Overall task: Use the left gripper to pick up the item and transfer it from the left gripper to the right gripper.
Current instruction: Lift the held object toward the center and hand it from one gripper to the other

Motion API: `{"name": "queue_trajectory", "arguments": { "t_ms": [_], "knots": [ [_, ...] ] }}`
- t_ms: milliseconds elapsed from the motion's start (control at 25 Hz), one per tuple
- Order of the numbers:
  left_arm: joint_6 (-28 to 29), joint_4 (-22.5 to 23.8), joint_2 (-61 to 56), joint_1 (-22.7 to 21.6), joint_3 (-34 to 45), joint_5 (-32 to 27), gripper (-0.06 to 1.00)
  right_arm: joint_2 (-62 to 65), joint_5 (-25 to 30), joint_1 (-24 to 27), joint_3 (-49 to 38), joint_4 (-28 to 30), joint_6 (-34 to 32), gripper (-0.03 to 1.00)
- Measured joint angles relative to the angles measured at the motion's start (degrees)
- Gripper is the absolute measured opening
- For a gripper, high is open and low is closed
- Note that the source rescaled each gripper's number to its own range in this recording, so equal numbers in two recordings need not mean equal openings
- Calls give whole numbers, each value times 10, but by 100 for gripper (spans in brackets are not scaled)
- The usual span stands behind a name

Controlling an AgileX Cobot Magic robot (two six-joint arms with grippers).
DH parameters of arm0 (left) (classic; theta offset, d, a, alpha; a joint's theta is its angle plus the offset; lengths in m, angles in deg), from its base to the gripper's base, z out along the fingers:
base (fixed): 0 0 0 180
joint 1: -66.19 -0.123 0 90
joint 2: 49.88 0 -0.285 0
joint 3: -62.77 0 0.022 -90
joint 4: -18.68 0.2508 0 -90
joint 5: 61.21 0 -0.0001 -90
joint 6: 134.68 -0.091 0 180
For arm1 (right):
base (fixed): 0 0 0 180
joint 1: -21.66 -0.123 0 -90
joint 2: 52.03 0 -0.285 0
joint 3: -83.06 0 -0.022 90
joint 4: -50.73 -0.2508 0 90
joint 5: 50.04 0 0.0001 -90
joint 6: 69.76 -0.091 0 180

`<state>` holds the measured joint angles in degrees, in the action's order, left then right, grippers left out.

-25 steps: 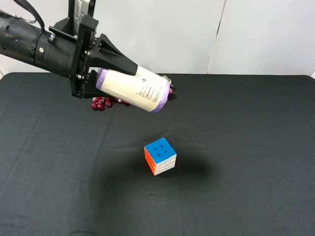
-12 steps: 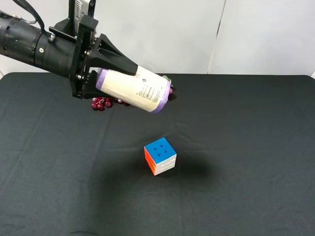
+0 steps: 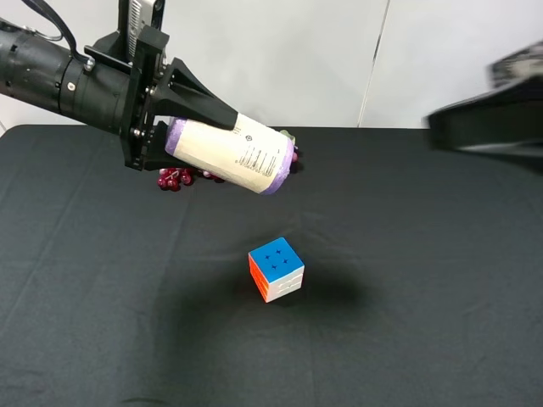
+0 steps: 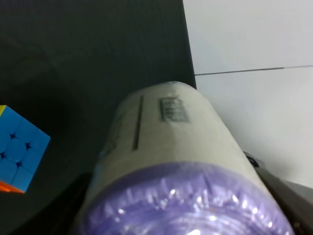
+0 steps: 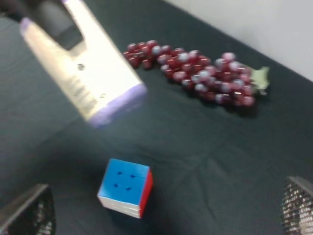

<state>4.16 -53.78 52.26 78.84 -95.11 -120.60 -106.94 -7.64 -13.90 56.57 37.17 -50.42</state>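
The item (image 3: 254, 161), a cream-white cylinder with purple ends, hangs tilted in the air above the back left of the table. My left gripper (image 3: 222, 140) is shut on it, one finger lying along its top. The left wrist view shows the item (image 4: 171, 147) close up, filling most of the picture. My right gripper (image 3: 450, 127) appears as a blurred dark shape at the right edge, well apart from the item. In the right wrist view its fingers (image 5: 29, 210) stand wide open with nothing between them, and the item (image 5: 93, 83) lies ahead.
A multicoloured puzzle cube (image 3: 276, 269) sits on the black cloth (image 3: 407, 280) near the middle, below the held item. A bunch of dark red grapes (image 3: 174, 178) lies at the back, partly hidden behind the item. The grapes (image 5: 200, 73) show whole in the right wrist view.
My right gripper has come into the exterior high view at the right edge, blurred by motion. The left gripper and the item have not moved.
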Motion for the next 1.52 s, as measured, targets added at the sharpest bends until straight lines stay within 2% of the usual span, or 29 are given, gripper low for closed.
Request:
{"name": "queue_trajectory", "arguments": {
  "t_ms": [240,520,1160,1520],
  "knots": [
    [0,0,0,0,0,-3,0,-92,-17,-80,47,6,21,100],
    [0,0,0,0,0,-10,0,-183,-25,-128,107,28,25,100],
    [0,0,0,0,0,-10,0,-336,-25,-135,179,50,25,100],
    [0,0,0,0,0,-10,0,-393,-26,-135,182,70,27,100]
  ]
}}
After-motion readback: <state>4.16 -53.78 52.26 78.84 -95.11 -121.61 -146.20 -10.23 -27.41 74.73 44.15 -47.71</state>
